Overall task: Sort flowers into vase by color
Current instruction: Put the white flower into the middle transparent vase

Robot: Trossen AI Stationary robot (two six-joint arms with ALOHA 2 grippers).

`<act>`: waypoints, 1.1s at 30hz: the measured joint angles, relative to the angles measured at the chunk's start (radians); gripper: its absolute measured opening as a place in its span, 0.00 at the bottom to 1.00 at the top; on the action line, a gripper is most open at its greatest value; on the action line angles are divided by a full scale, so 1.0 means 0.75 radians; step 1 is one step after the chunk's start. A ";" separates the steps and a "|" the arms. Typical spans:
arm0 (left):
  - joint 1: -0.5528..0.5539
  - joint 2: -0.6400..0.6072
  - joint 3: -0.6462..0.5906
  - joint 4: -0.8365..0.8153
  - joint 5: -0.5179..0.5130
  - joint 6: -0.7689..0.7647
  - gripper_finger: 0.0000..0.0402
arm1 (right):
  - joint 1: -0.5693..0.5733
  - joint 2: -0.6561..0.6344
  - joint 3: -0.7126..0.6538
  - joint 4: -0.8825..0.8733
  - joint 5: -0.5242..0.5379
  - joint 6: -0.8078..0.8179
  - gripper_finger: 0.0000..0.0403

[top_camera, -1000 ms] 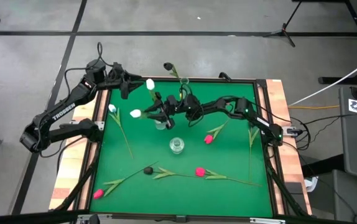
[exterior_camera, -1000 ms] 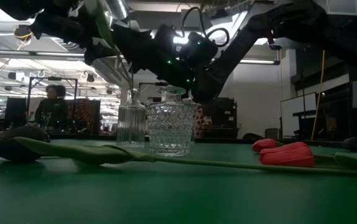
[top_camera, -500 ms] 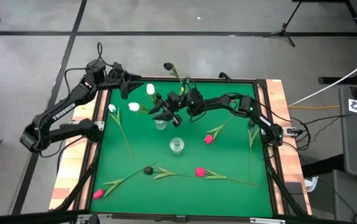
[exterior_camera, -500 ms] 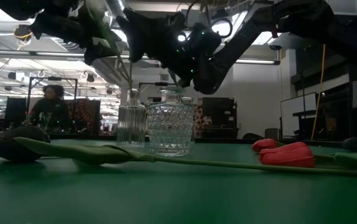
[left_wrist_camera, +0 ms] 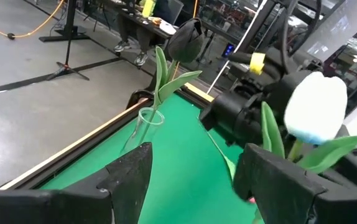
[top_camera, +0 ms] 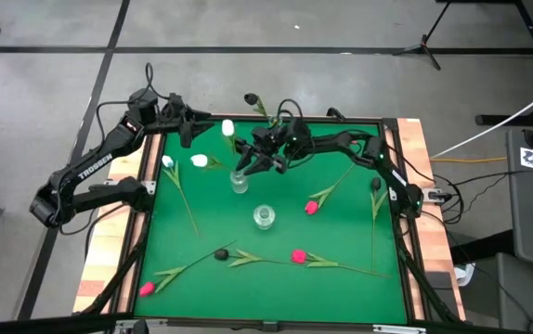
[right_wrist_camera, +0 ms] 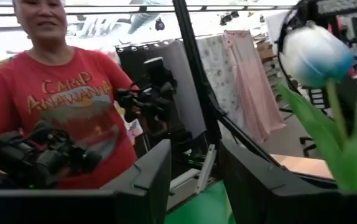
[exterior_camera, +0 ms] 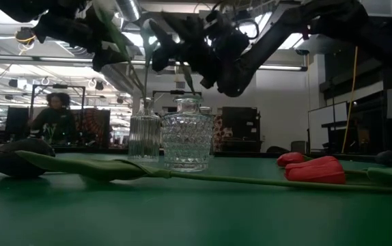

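Observation:
Two white tulips stand with their stems in a ribbed glass vase [top_camera: 239,182]. One head [top_camera: 227,127] is high and the other [top_camera: 199,160] leans toward the table's left. My right gripper [top_camera: 251,160] hovers open just above and to the far right of that vase, with a white head [right_wrist_camera: 315,53] beside it. My left gripper [top_camera: 192,137] waits open at the far left, near the taller white head [left_wrist_camera: 315,112]. A black tulip [top_camera: 250,97] stands in a vase [top_camera: 272,121] at the far edge.
A cut-glass vase [top_camera: 265,217] stands mid-table. Loose tulips lie on the green mat: white [top_camera: 167,162], red [top_camera: 310,207], black [top_camera: 375,184], black [top_camera: 220,253], pink [top_camera: 297,255] and pink [top_camera: 146,289]. A person in a red shirt [right_wrist_camera: 73,106] stands beyond the table.
My right gripper has drawn back from over the ribbed vase, rising and moving toward the table's right side. The lower white tulip has stayed in the vase, and its head has swung a little toward the far left.

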 joint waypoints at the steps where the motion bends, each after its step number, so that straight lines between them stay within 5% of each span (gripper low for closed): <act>1: 0.000 0.000 0.000 0.000 0.000 0.000 0.62 | -0.006 -0.012 0.000 0.000 -0.005 0.004 0.34; 14: -0.001 0.000 0.284 -0.199 -0.007 0.004 0.62 | -0.057 -0.260 0.000 -0.069 0.006 0.015 0.34; 25: -0.073 -0.002 0.689 -0.298 -0.070 -0.086 0.62 | -0.076 -0.741 0.047 -0.140 0.179 -0.011 0.34; 29: -0.072 -0.002 0.755 -0.299 -0.138 -0.144 0.62 | -0.102 -0.922 0.216 -0.567 0.255 -0.309 0.34; 33: -0.072 -0.001 0.765 -0.301 -0.179 -0.162 0.62 | -0.101 -1.067 0.547 -1.635 0.396 -0.947 0.34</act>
